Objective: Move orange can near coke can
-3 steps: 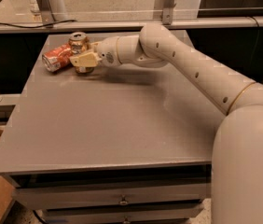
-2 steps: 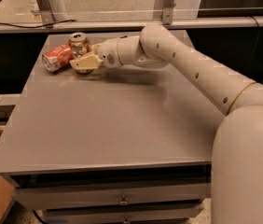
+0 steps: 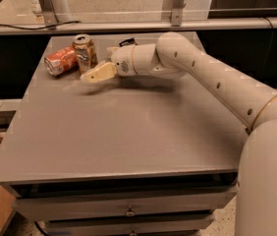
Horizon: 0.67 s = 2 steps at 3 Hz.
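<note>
The orange can [image 3: 85, 52], golden-bronze with a silver top, stands upright at the far left of the grey table [image 3: 128, 132]. The coke can [image 3: 60, 61], red-orange with white markings, lies on its side just left of it, touching or almost touching. My gripper [image 3: 97, 68] is just right of and in front of the orange can, low over the table. Its pale fingers [image 3: 99, 73] are spread and hold nothing; the can stands free of them.
A small black wrapper [image 3: 126, 42] lies behind my wrist near the table's far edge. A metal rail [image 3: 128, 26] runs behind the table. My arm [image 3: 217, 82] crosses the right side. Drawers [image 3: 128, 210] sit below the front edge.
My gripper has drawn back a little to the right and toward the front, away from the orange can. The can stays upright next to the coke can.
</note>
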Each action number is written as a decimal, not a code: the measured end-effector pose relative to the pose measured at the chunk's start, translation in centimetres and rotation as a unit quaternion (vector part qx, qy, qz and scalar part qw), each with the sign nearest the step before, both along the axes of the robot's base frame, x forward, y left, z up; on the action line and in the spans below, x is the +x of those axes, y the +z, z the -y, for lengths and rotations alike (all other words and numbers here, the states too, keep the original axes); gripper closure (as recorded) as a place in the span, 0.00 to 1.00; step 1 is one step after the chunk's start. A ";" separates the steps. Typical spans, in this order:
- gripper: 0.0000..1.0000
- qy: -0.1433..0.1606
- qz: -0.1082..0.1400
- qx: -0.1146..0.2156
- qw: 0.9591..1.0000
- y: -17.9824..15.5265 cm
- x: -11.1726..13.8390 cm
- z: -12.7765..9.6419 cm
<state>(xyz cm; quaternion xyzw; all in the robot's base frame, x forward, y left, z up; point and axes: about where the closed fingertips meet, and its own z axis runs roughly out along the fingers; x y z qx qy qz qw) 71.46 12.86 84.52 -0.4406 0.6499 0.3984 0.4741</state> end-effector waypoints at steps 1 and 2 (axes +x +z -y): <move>0.00 -0.017 0.002 0.004 1.000 0.4 -0.5 3.5; 0.00 -0.053 0.003 0.025 0.998 1.5 -0.8 9.4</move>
